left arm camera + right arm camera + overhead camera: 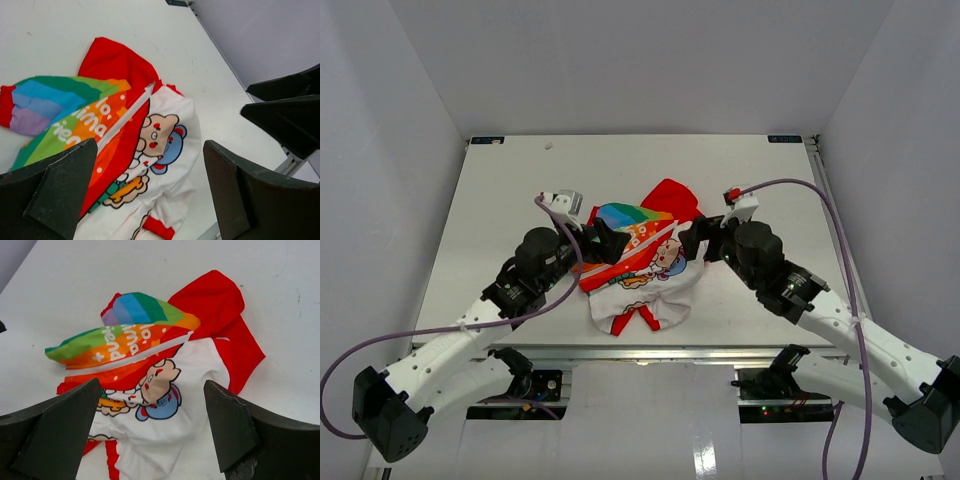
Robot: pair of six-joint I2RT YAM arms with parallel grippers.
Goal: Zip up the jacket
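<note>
The small jacket (645, 265) lies crumpled on the white table (500, 200) between both arms, with a white body, rainbow panel, red hood and cartoon animal print. Its white zip line (125, 117) runs diagonally across the front; the same line shows in the right wrist view (135, 356). My left gripper (610, 240) is open at the jacket's left edge, above the fabric (155, 145). My right gripper (692, 243) is open at the jacket's right edge, over the print (160, 385). Neither holds anything.
The table's near edge (650, 350) runs just below the jacket, with a metal rail. White walls enclose the table on the left, back and right. The right arm's fingers (287, 117) show at the right of the left wrist view.
</note>
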